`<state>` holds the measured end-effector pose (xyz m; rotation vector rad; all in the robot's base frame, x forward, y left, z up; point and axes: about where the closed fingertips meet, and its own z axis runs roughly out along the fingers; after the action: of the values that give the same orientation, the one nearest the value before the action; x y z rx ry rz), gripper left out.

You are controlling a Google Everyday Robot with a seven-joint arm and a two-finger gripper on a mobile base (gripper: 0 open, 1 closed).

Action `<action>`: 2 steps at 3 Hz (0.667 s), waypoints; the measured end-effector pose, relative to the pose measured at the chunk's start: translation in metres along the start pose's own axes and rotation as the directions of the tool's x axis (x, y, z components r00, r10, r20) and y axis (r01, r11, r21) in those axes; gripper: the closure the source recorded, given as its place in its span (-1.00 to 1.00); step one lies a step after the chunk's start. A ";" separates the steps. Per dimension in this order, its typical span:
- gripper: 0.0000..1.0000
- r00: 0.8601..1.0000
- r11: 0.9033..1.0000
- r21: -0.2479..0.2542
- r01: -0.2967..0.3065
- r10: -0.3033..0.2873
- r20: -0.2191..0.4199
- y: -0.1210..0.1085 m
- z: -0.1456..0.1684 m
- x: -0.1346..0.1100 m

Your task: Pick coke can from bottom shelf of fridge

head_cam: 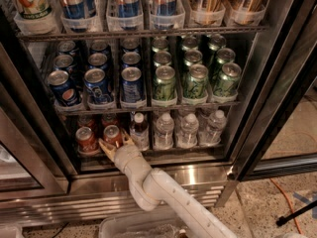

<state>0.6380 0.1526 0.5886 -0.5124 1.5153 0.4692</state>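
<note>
Plainly the reach-in step is in hand: the arm stretches up from the bottom of the view into the fridge [168,176], and the gripper [115,143] sits at the front of the bottom shelf [198,151], its tan fingers [104,146] spread to either side of a coke can [113,132]. Whether they touch it I cannot tell. A second red can [85,139] stands just beside it toward the view's left, a small capped bottle [140,130] just beside it on the other side, then water bottles [188,129]. The next move, I judge, calls for closing squarely on the can and drawing it straight out without nudging those neighbours. Above, Pepsi cans [96,83] and green cans [195,81] fill a wire tier. Outside lies speckled floor [267,207] with an orange cable [290,205].
</note>
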 end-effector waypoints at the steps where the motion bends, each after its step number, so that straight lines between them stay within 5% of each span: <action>1: 0.54 1.000 1.000 0.000 0.000 0.000 0.000 0.000 0.000 0.000; 2: 0.96 1.000 1.000 0.000 0.000 0.000 0.000 0.000 0.000 0.000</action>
<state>0.6380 0.1526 0.5886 -0.5124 1.5153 0.4693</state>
